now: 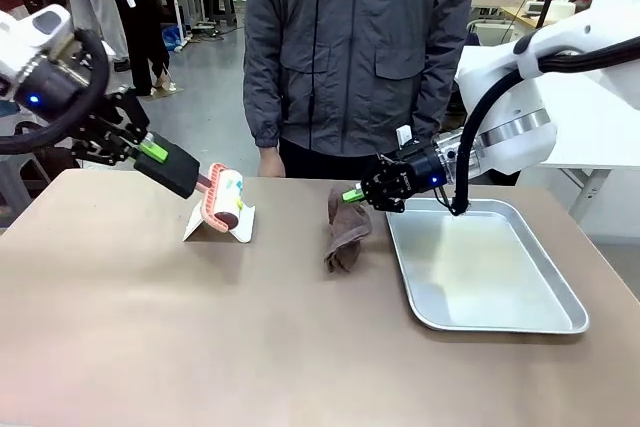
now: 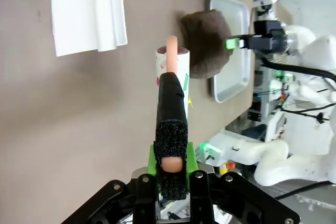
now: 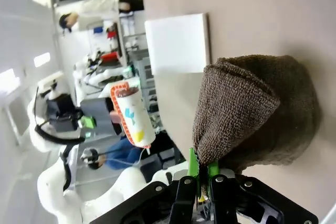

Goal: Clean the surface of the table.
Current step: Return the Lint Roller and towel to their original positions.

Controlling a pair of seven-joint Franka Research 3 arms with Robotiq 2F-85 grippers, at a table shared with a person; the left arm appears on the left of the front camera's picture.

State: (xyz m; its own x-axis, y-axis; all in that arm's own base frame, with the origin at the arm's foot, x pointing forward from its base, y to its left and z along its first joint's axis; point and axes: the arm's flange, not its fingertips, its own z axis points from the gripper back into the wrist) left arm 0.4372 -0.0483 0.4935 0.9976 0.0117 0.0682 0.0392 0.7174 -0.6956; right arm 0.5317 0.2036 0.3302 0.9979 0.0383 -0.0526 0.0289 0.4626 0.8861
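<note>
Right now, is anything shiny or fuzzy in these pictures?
Front view: the tray gleams pale with reflected light, and the cloth casts a soft shadow on the table. Right wrist view: the cloth looks sharp, the room behind blurry and bent.

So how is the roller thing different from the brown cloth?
The white lint roller with the coral-pink frame and black handle is stiff and tube-shaped; the brown terry cloth is soft and crumpled. The roller hangs above the taupe-brown table in the left tool; the cloth droops onto it from the right tool. Both are gripped by shut tools.
</note>
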